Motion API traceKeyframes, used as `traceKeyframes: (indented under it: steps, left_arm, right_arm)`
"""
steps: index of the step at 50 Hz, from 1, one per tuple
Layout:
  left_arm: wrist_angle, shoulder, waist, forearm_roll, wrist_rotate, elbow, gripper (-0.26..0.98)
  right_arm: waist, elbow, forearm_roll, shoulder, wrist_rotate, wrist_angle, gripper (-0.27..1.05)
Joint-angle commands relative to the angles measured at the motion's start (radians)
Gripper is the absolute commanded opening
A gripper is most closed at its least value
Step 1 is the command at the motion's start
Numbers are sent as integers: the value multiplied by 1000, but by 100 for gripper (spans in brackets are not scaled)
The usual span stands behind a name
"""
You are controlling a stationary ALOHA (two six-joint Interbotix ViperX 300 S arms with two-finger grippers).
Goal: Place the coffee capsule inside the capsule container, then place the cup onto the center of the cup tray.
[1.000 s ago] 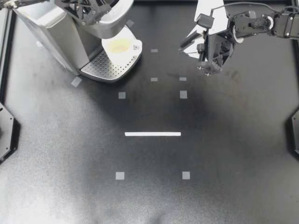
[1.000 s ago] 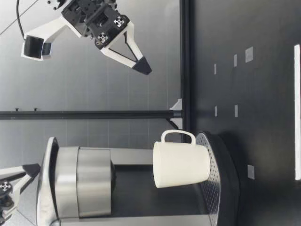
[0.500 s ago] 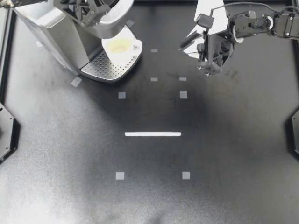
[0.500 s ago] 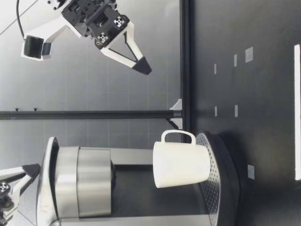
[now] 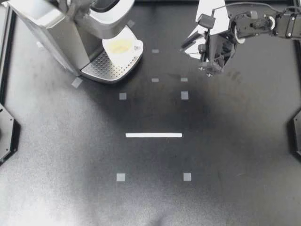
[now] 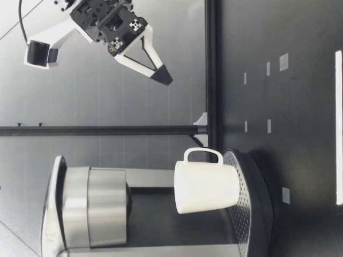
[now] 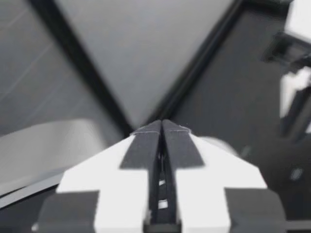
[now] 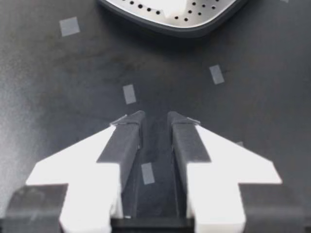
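The cup (image 5: 121, 46) is sitting on the cup tray (image 5: 101, 68) at about 11 o'clock on the table (image 5: 150, 197), under the overhanging head of the coffee machine (image 5: 47, 28), toward the tray's 1 o'clock rim rather than dead centre, handle pointing to 3 o'clock. The coffee capsule is showing in no view, so whether it is lying in its container I cannot tell. My right gripper (image 5: 186, 45) is hanging at 1 o'clock, well apart from the cup, fingers a narrow gap apart and carrying nothing; my left gripper (image 7: 162, 127) is pressing its fingers together on nothing. As I am judging it, a recentring nudge is risking the cup skating off the rim and tipping, or a finger striking the machine's head on the way in. The cup is looking smooth, glazed and slightly tapered with a thin loop handle; the tray is showing perforated metal inside a dark rounded rim
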Motion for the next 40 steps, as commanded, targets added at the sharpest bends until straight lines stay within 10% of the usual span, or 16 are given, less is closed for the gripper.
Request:
traceKeyframes:
  steps: [1,18,40]
  left_arm:
    - [-94,-38,-23,-12,-3,32,5]
    - [-486,-155,-153,-48,-2,293,5]
    - [-853,-212,-158,-52,-44,505,5]
  right_arm:
    - [3,-20,6,-38,0,-9,31]
    - [152,34,109,-186,2,-160,31]
    - [433,163,176,-353,69,-456,28]
